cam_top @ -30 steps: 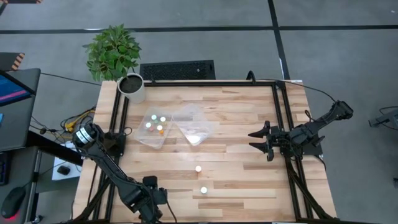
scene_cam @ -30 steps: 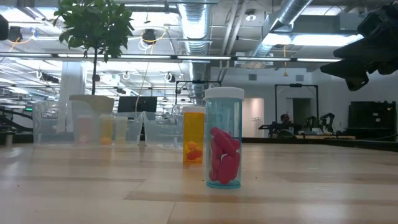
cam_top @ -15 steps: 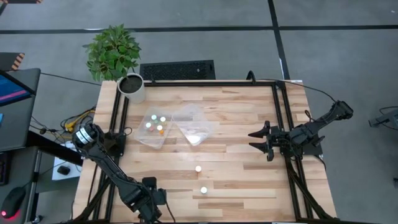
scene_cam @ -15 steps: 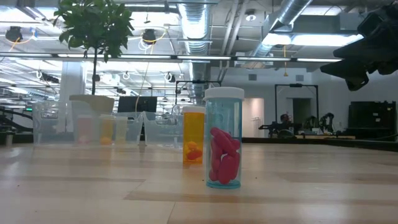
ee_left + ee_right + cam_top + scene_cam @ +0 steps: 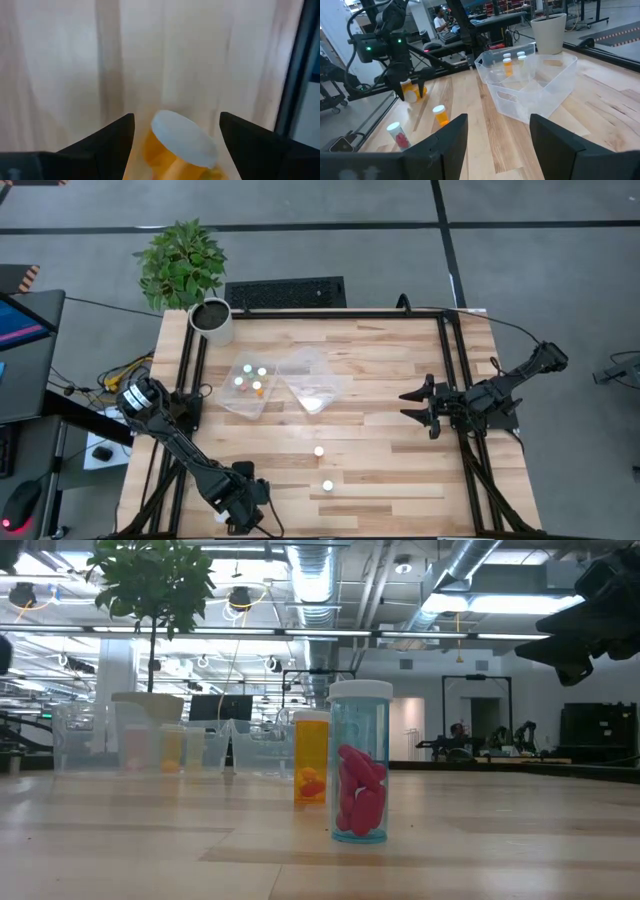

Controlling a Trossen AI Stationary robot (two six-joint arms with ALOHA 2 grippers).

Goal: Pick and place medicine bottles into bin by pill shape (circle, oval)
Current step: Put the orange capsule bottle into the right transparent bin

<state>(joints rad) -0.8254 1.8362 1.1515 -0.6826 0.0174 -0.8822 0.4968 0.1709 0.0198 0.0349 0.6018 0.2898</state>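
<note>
Left gripper has shifted slightly at worktop's near-left corner, open around an orange bottle; bins next. Right gripper idle, open. Two bottles mid-worktop.

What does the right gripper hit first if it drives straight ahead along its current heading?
Likely the clear bin. The right gripper, jaws open, points across bare wood toward it in the wrist view. The small orange bottle sits off to the side, though depth is hard to judge.
</note>
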